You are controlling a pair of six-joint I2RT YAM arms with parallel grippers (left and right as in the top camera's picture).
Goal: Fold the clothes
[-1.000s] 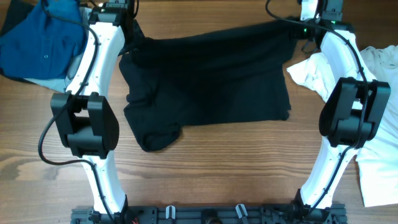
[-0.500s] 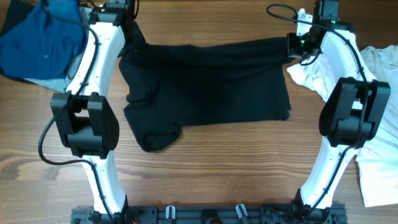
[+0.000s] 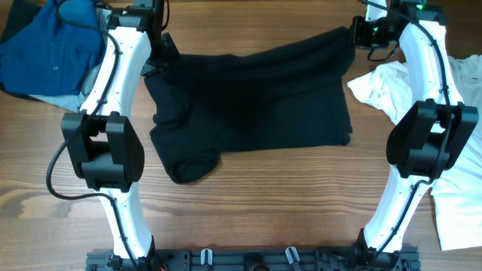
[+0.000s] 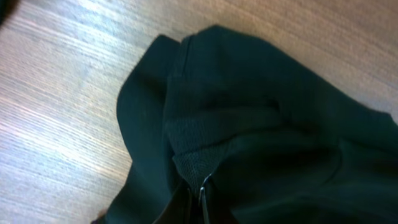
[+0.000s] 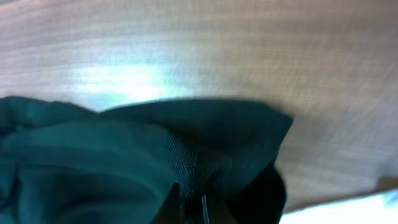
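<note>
Black garment (image 3: 256,98) lies spread on the bench (image 3: 301,203). Left hand (image 4: 198,194) and right hand (image 5: 191,193) each pinch a far corner.

You've got wood table (image 3: 263,196): black garment (image 3: 256,105) spread mid, blue shirt (image 3: 45,53) far-left corner, white clothes (image 3: 459,188) right side.

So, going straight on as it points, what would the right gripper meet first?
The right gripper is shut on the black garment, so that comes first; beyond it, probably the wooden table, depth unclear.
</note>
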